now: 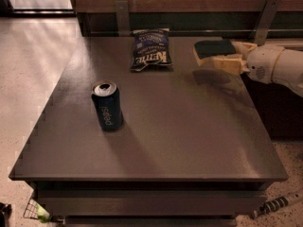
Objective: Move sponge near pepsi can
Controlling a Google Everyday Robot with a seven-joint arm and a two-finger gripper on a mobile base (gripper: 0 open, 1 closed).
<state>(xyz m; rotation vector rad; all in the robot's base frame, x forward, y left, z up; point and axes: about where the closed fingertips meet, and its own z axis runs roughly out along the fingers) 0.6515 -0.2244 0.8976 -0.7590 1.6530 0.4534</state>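
Note:
The sponge (214, 48), dark green on top with pale yellow foam below, is at the far right of the table, held slightly above the surface, with its shadow beneath. My gripper (221, 56) reaches in from the right edge and is shut on the sponge, its pale fingers (226, 63) along the sponge's near side. The pepsi can (108, 107), dark blue with a silver top, stands upright on the left half of the table, well apart from the sponge and gripper.
A dark blue chip bag (150, 50) lies at the table's far edge, between the can and the sponge. The dark table (189, 136) has a wooden wall with metal brackets (122, 14) behind it. Floor lies to the left.

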